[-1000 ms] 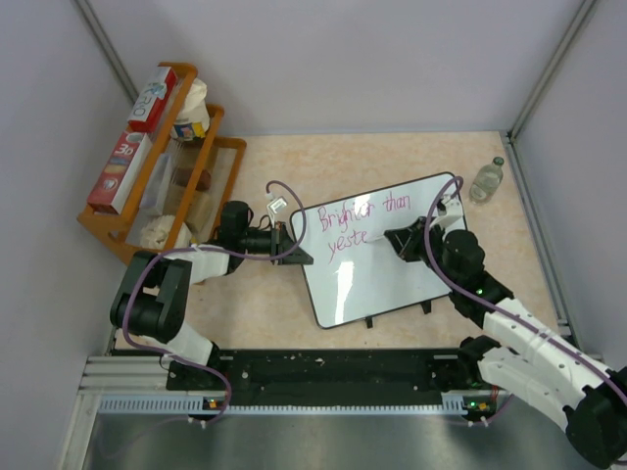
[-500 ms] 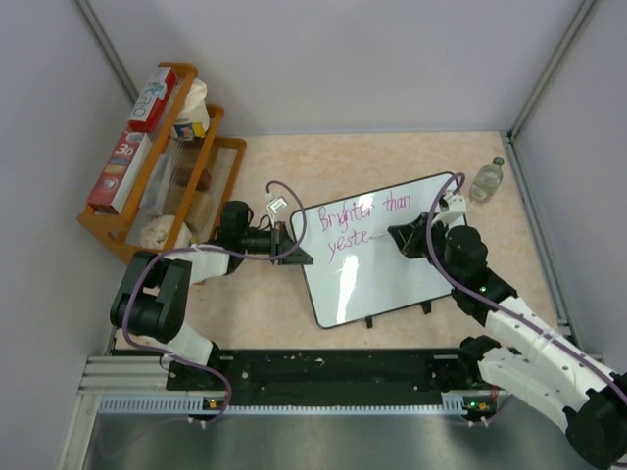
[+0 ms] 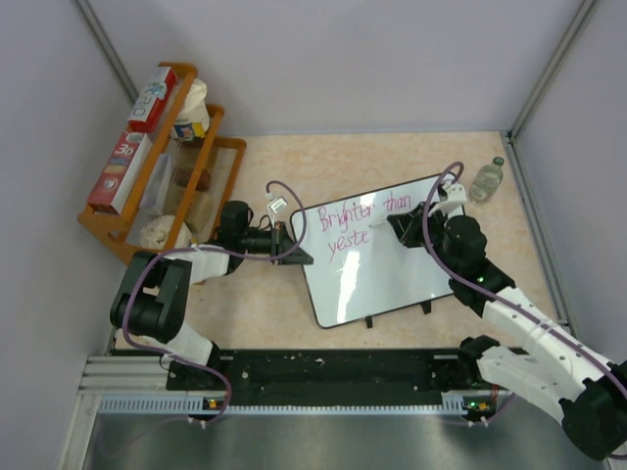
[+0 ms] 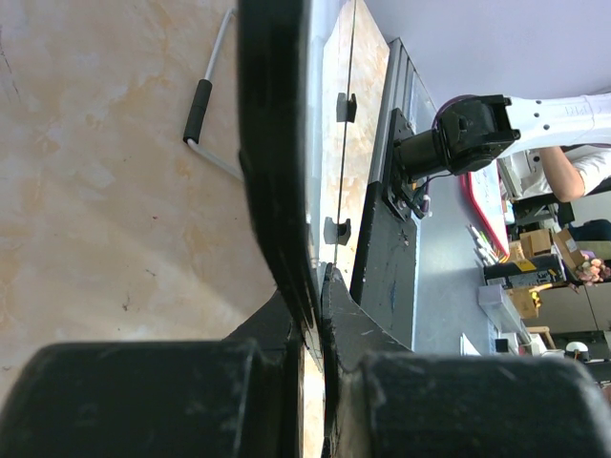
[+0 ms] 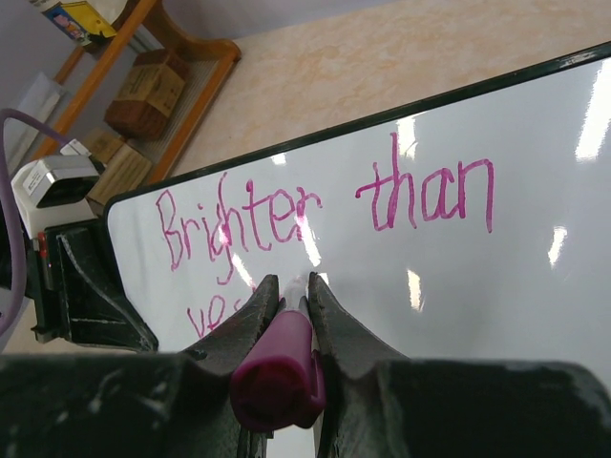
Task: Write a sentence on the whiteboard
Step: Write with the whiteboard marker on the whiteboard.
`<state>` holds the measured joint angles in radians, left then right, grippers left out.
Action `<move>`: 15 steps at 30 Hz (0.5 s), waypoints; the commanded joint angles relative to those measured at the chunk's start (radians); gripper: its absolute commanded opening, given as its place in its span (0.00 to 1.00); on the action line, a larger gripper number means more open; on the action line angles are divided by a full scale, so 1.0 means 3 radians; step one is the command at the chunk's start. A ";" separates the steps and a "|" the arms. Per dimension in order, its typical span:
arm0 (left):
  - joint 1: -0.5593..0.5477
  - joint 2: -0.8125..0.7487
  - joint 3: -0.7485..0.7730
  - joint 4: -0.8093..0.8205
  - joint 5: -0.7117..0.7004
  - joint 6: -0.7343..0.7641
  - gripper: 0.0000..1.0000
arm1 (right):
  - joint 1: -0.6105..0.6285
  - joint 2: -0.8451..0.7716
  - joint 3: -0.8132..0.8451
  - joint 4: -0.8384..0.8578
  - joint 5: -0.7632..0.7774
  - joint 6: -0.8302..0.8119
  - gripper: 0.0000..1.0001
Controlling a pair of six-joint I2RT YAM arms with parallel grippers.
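Both arms are showing the same build: white moulded shells (image 3: 529, 328) are running between rounded black joints (image 3: 460, 245). Just behind the left claw (image 3: 297, 249) a purple cable (image 3: 284, 184) is looping up and over, and a second purple lead (image 3: 425, 220) is arching close behind the right claw (image 3: 396, 229). A small white camera box (image 3: 277, 207) is sitting behind the left claw, and a matching white housing (image 3: 451, 204) is sitting behind the right one. Seen close, the claw fingers (image 5: 250, 320) are looking matt black, tapered to wedges and dusted with pale scuffs.
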<state>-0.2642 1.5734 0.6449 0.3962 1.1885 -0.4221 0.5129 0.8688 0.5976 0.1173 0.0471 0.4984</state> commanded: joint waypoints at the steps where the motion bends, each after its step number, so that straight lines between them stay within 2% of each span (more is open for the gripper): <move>1: -0.0091 0.0053 -0.0104 -0.0017 -0.0290 0.0655 0.00 | -0.0043 0.0019 0.0084 0.0171 -0.0009 -0.0020 0.00; 15: -0.0091 0.0048 -0.0104 -0.0017 -0.0300 0.0655 0.00 | -0.0043 -0.0063 -0.0131 0.0125 -0.0019 0.0021 0.00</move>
<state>-0.2642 1.5734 0.6449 0.3958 1.1881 -0.4213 0.5117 0.8673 0.5690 0.1352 0.0437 0.5034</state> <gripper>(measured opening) 0.074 0.141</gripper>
